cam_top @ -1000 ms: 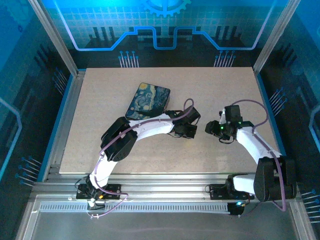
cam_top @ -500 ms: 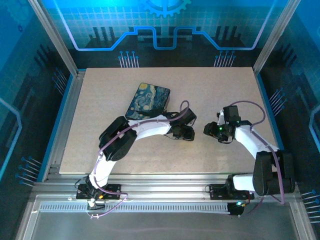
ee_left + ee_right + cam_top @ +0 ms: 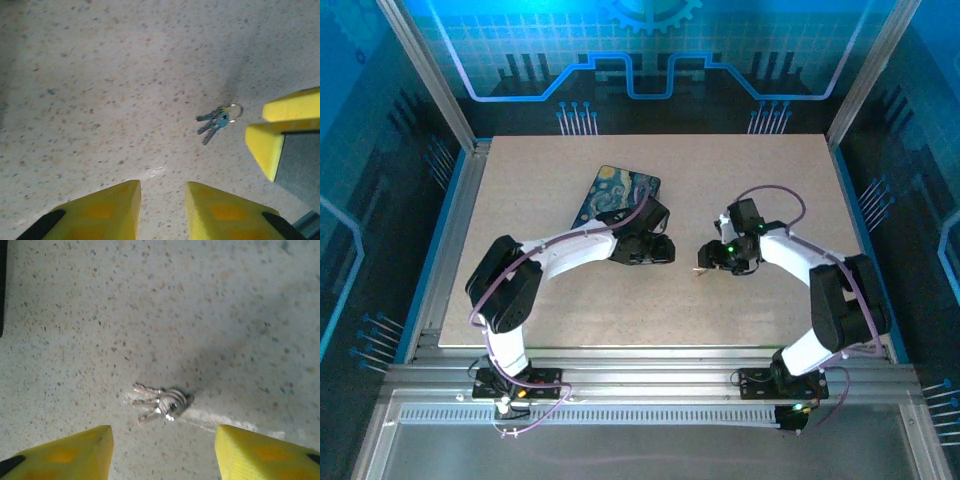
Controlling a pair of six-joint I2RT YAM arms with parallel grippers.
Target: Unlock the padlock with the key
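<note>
- Several thin silvery keys (image 3: 159,402) on a wire ring lie flat on the speckled matte worktop (image 3: 150,300), near its middle.
- Right fingers (image 3: 65,455), blunt yellow wedges, stand wide apart and empty, with the keys just ahead.
- Left fingers (image 3: 110,210) leave a narrow gap and grip nothing; their camera catches the right wedges beside the ring.
- From above, a swirly-painted box (image 3: 615,195) sits close by the left fingers.

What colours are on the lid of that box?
Blue with yellow swirls on the box lid, clearest in the top external view.
</note>
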